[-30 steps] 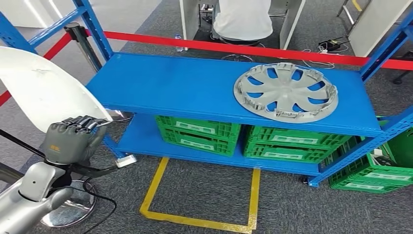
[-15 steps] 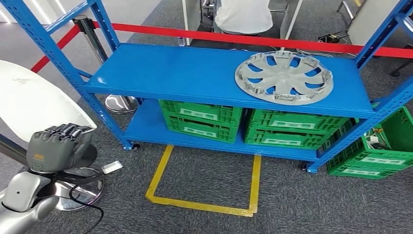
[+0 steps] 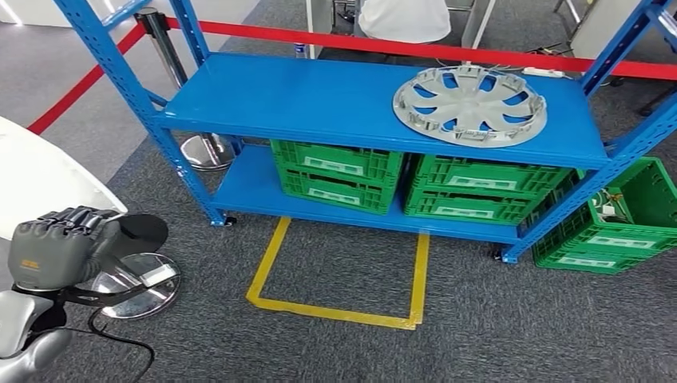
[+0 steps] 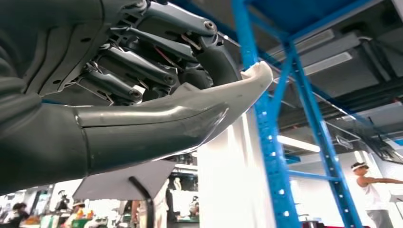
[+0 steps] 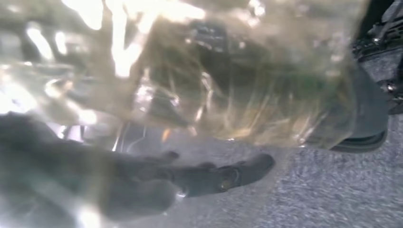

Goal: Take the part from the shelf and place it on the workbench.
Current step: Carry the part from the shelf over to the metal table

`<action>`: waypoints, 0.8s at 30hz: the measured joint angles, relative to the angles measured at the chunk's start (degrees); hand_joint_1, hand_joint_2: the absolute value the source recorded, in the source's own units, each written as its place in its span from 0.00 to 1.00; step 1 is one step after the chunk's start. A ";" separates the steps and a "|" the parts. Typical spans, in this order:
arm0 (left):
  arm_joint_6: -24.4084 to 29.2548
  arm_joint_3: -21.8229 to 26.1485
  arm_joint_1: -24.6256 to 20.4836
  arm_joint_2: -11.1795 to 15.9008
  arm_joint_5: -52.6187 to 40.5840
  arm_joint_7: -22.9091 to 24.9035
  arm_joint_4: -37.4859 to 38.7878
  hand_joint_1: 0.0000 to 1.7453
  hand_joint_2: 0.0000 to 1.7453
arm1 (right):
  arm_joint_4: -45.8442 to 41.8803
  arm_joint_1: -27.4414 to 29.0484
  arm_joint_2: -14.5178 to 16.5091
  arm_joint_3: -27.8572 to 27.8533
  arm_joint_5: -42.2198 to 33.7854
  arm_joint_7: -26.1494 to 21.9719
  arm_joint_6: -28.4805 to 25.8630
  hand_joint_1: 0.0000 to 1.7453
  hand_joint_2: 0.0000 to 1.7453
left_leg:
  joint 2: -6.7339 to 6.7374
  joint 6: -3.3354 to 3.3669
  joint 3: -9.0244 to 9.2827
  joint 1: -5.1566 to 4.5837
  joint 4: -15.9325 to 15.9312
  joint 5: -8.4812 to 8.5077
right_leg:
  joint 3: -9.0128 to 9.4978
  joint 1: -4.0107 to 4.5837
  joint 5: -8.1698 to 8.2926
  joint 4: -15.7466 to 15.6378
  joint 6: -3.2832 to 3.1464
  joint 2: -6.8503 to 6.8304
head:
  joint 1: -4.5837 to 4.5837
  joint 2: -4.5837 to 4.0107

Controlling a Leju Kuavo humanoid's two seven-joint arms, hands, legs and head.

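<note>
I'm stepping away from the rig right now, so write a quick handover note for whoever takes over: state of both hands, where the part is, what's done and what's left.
Left hand: raised at the robot's left side, fingers curled in, holding the white panel by its edge.
Right hand: blurred in the right wrist view, hanging near the grey floor; open or shut cannot be told.
Part: the white panel, in the left hand. The grey wheel cover lies flat on the right half of the blue shelf's top board, untouched. Green crates sit on the lower board.
Done: the white panel is off the shelf and in the left hand.
Left: carry the white panel to the workbench and set it down.
</note>
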 joint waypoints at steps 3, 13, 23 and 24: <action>0.00 0.08 0.74 0.08 0.28 0.69 -0.21 1.00 1.00 | 0.02 0.35 -0.07 -0.02 0.04 0.08 0.34 0.00 0.00 | 0.31 1.87 -1.72 -0.07 -0.39 1.39 | -2.44 -0.23 -4.64 4.25 0.76 0.54 | 0.28 0.01; 0.00 1.11 4.92 0.09 1.22 1.88 -1.16 1.00 1.00 | 0.02 1.08 -0.37 -0.07 0.15 0.10 0.58 0.00 0.00 | 0.45 2.16 -6.92 -1.55 0.06 6.07 | 9.01 0.89 -6.38 -1.18 -1.75 1.04 | 0.49 0.01; 0.01 2.62 6.14 0.17 1.22 2.20 -1.86 1.00 1.00 | 0.02 1.63 -0.41 -0.07 -0.02 0.02 -0.13 0.00 0.00 | 0.22 -0.92 -10.20 -0.28 16.94 -3.71 | 3.52 0.35 -1.97 -2.17 -2.54 0.10 | 0.09 0.01; 0.02 2.71 6.15 0.16 1.22 2.20 -1.86 1.00 1.00 | 0.02 1.64 -0.41 -0.06 -0.02 0.02 -0.13 0.00 0.00 | 0.21 -1.10 -8.71 -0.08 16.19 -1.87 | 2.46 0.30 -1.55 -1.67 -2.33 0.06 | 0.09 0.01</action>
